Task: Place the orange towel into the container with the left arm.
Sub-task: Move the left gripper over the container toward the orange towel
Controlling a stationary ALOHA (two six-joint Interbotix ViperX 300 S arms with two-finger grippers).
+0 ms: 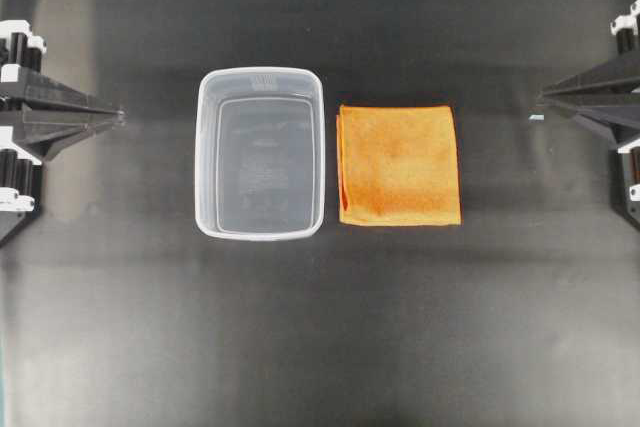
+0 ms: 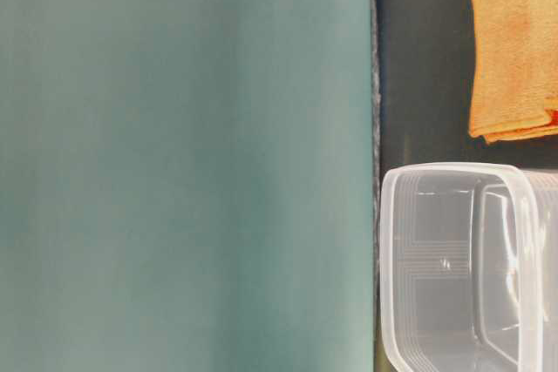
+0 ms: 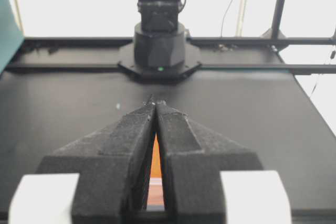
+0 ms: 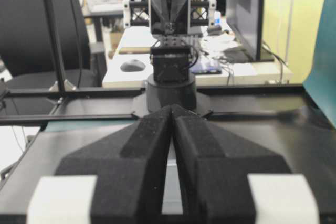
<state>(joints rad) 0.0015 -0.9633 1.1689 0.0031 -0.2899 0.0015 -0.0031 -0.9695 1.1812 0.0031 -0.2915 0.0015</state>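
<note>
Task not begun. Orange towel (image 1: 399, 164) lies folded flat on the black table (image 1: 320, 347), just right of the empty container (image 1: 260, 153), not touching. Left gripper (image 1: 118, 117) closed, holding nothing, parked far left; right gripper (image 1: 538, 102) likewise closed, far right. Reach, grasp, placement all remain.

You are in a robotics lab or a research office. A black table (image 1: 320, 347) is bounded by a metal frame (image 4: 52, 35). Behind it stand a black office chair (image 4: 21, 19), a desk (image 4: 131, 72) with a computer mouse (image 4: 132, 65), and a dark monitor (image 4: 244, 9).
</note>
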